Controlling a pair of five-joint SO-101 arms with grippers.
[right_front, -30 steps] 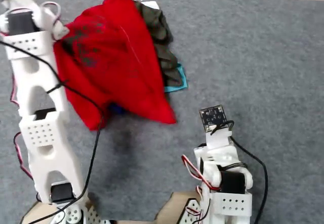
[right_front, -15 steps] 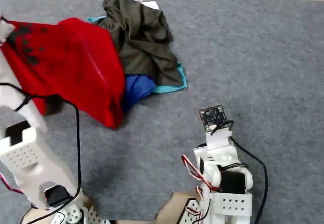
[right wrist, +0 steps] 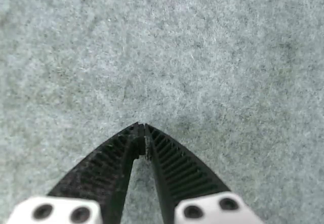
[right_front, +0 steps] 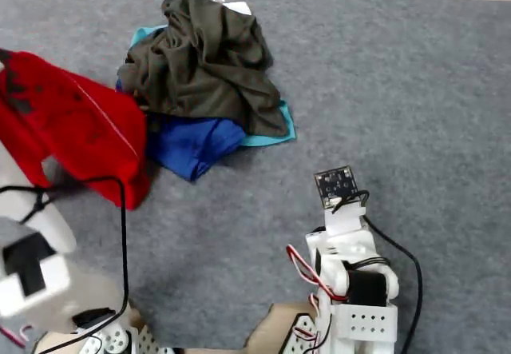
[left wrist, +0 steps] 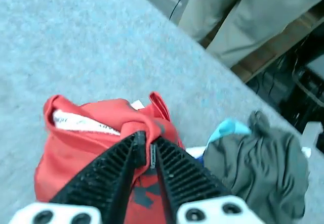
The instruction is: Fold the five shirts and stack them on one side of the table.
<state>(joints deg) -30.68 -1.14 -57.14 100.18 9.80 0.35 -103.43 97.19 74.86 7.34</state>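
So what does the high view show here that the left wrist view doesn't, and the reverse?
The high view adds the right arm, folded low over bare table, and the blue shirt spread under the dark green shirt. The left wrist view adds the left gripper shut on a fold of the red shirt, with a white label inside it. Both share the red shirt next to the pile, the dark green shirt on top, an edge of a turquoise shirt and the grey table.
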